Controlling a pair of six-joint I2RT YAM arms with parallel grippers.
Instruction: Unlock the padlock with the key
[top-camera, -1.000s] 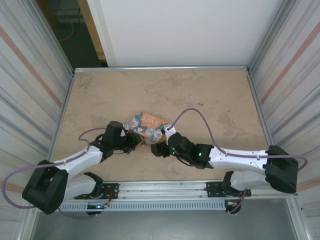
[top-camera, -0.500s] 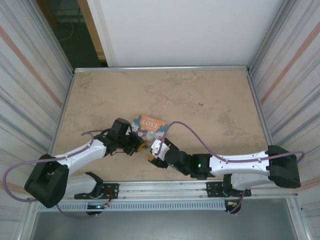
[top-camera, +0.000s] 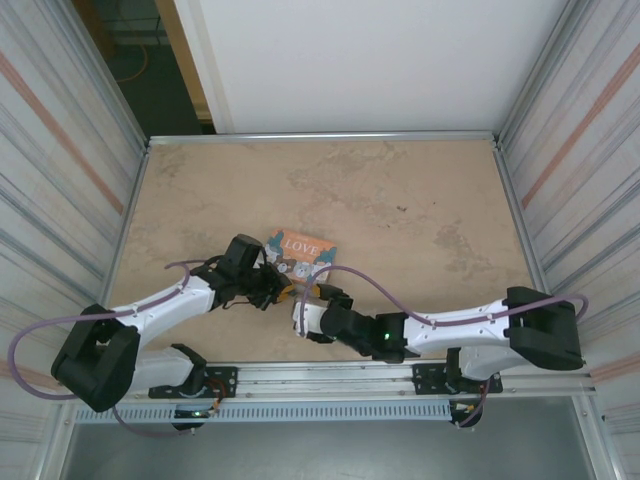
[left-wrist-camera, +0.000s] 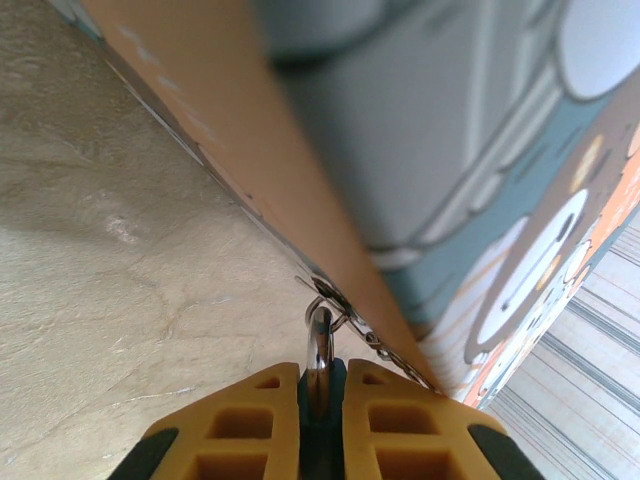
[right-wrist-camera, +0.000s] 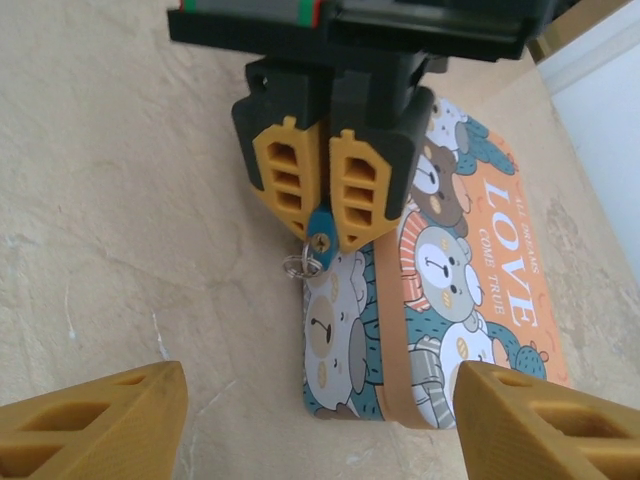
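Right gripper (right-wrist-camera: 315, 400) has drawn back toward the near edge since the earlier frame; fingers spread wide, empty. Beyond it, left gripper (right-wrist-camera: 322, 232) pinches the tiny blue-bodied, silver-shackled padlock (right-wrist-camera: 320, 240) at the corner of the orange cartoon-animal "LOVE" box (right-wrist-camera: 480, 270) (thin dark key not discernible). Key insertion and turn judged still to do.

The padlock (right-wrist-camera: 321, 238) has a small blue body with a keyhole in its exposed face, clamped between the yellow fingers of the left gripper (right-wrist-camera: 322, 236). Its silvery shackle (left-wrist-camera: 319, 342) projects forward, meeting small metal rings (right-wrist-camera: 297, 265) at the edge of the orange box (right-wrist-camera: 500, 260).
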